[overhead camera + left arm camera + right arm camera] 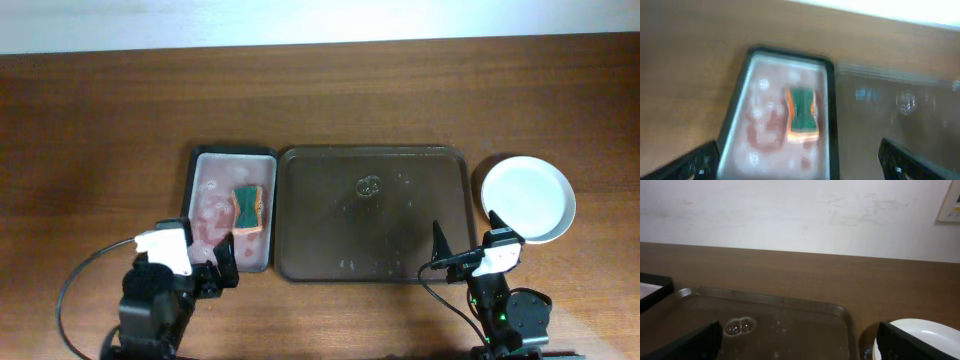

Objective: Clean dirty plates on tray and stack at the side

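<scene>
Currently the white plates [528, 198] sit on the worktop [100, 120] just beside the right end of the big brown tray [370, 212], clean white from above; how many are piled I cannot tell. The tray is wet with drops, and a green and orange sponge [249, 208] lies in the small pinkish tray [205, 170] just left of it. Left hand [218, 268] and right hand [447, 252] both hang released, fingers spread wide, by the trays' near edge.

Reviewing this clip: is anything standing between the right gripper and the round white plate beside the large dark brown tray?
Nothing visible does. The right gripper is open over the near right corner of the large dark brown tray, and the round white plate lies just past its right finger, with nothing between them.
</scene>
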`<state>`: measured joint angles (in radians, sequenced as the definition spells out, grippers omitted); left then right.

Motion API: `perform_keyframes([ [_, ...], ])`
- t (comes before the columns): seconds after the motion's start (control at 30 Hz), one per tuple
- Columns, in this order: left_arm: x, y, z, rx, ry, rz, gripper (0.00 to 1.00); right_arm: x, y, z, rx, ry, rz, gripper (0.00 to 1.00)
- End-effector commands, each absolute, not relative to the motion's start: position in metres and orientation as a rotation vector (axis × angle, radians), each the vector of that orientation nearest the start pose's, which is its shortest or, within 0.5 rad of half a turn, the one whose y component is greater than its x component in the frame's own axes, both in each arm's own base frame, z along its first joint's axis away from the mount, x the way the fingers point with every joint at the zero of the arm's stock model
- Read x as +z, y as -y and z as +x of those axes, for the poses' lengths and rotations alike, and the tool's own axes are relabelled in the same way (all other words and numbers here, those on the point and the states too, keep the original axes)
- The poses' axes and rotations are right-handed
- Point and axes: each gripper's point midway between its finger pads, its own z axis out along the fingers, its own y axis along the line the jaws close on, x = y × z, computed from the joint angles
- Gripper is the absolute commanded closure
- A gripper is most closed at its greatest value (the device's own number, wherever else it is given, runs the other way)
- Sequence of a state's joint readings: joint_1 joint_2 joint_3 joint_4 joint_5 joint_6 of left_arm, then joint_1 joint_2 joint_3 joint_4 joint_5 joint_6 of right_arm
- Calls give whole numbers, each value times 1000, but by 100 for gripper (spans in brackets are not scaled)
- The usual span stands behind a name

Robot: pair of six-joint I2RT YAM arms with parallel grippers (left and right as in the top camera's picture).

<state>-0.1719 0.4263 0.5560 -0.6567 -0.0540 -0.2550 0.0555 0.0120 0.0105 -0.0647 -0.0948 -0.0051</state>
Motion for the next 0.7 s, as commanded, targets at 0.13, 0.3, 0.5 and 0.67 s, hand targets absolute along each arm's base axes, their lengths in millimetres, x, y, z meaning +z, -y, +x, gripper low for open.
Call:
perform_keyframes([
  [0.13, 172, 23, 242, -228, -1686, -129, 1, 158, -33, 244, 124, -1634, -140, 1],
  [0.3, 187, 23, 245, -73, -1524, 43, 1, 158, -33, 244, 124, -1634, -140, 1],
  [0.5, 157, 27, 244, -81, -1646, 72, 0, 158, -33, 244, 124, -1634, -140, 1],
  [0.67, 157, 27, 244, -81, -1646, 72, 0, 158, -33, 244, 124, -1634, -140, 1],
])
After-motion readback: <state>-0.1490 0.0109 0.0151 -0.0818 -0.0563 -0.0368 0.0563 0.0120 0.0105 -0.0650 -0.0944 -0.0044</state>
